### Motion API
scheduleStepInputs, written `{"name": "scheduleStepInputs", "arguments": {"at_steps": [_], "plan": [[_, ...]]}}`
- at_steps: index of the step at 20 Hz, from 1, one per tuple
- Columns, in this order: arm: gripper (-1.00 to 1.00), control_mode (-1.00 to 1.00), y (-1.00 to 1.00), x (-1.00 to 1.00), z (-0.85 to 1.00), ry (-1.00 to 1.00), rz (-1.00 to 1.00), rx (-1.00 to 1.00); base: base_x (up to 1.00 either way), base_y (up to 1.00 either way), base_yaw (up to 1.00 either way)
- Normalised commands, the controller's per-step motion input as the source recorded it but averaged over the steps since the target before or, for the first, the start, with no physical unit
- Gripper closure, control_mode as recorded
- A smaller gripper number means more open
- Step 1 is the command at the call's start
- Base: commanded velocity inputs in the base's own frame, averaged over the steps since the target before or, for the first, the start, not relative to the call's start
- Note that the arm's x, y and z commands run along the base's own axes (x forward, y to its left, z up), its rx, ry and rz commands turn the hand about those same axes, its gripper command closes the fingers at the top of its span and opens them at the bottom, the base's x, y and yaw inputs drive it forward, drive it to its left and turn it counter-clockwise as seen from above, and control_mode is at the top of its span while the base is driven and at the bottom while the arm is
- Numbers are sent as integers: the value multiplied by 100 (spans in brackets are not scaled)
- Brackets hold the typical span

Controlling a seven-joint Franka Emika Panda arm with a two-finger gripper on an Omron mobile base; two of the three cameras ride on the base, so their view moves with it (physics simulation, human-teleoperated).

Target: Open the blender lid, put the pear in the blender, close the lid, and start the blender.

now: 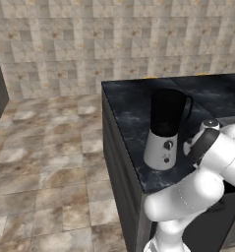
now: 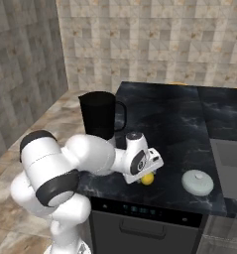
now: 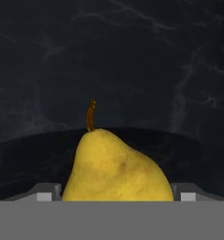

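Note:
The yellow pear [image 3: 117, 168] lies on the dark counter [image 2: 179, 129] near its front edge, stem pointing away from the hand. My gripper [image 3: 117, 194] reaches down over it, with a fingertip [image 3: 48, 194] on each side of the fruit. In the right base view the pear [image 2: 148, 179] shows just under the gripper [image 2: 146, 173]. The blender [image 1: 165, 128] stands to the left of the arm, its dark jar [image 2: 100, 119] uncovered. The blender lid [image 2: 198, 182] rests flat on the counter to the right of the pear.
A recessed grey basin [image 2: 229, 158] sits at the counter's right end. A dark appliance front [image 2: 140, 218] lies below the counter's front edge. Tiled floor [image 1: 45, 147] stretches to the left of the counter.

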Motion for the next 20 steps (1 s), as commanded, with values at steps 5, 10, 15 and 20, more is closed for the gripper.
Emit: {"name": "scheduleStepInputs", "arguments": {"at_steps": [5, 10, 15, 20], "plan": [[100, -100, 0, -3, -1, -3, 1, 0, 0, 0, 0], [100, -100, 0, -11, 83, -24, 0, -3, 0, 0, 0], [100, -100, 0, -16, 100, -28, 0, -6, 0, 0, 0], [100, -100, 30, -1, 100, -23, 0, -3, 0, 0, 0]]}}
